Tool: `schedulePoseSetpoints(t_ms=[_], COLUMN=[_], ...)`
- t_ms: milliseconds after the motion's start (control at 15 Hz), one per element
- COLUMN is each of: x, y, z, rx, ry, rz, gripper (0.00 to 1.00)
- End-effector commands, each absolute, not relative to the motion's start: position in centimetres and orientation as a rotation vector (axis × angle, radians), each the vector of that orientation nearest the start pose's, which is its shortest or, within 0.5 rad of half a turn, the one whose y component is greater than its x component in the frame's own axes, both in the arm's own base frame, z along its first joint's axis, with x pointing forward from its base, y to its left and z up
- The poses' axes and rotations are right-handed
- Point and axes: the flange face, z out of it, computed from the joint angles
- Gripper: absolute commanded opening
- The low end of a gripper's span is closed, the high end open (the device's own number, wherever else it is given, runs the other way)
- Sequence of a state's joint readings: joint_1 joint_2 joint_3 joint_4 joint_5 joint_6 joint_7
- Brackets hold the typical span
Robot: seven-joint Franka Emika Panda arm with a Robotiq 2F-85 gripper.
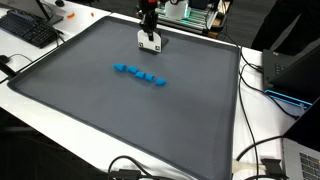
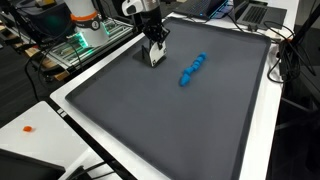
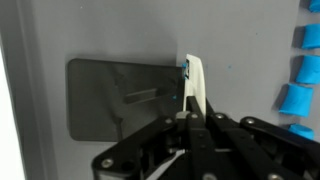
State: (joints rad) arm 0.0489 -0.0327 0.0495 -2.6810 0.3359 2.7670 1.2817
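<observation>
Your hand point(image 2: 156, 57) is mostly black, with matte black linkages and small round screws showing in the wrist view. Its fingers point(image 3: 197, 88) are black, and your arm point(image 2: 138, 8) above is white.

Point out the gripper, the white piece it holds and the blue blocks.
gripper point(image 1: 150, 33): in an exterior view, between its fingertips
white piece point(image 3: 197, 85): wrist view, middle of its edge
blue blocks point(image 1: 140, 74): in an exterior view, a middle block

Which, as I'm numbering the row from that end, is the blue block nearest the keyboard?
The end block, leftmost in an exterior view: it alone faces the keyboard; the rest of the row trails away from it.
</observation>
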Motion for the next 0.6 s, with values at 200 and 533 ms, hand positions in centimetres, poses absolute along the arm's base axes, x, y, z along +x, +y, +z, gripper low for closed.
schedulePoseSetpoints(t_ms=[200,533], x=[42.52,42.59], y=[2.75,2.67], z=[25.1,24.71], rx=[-2.165,-2.162], ry=[2.008,2.015], rz=[-0.027,-0.017], gripper=[0.01,0.01])
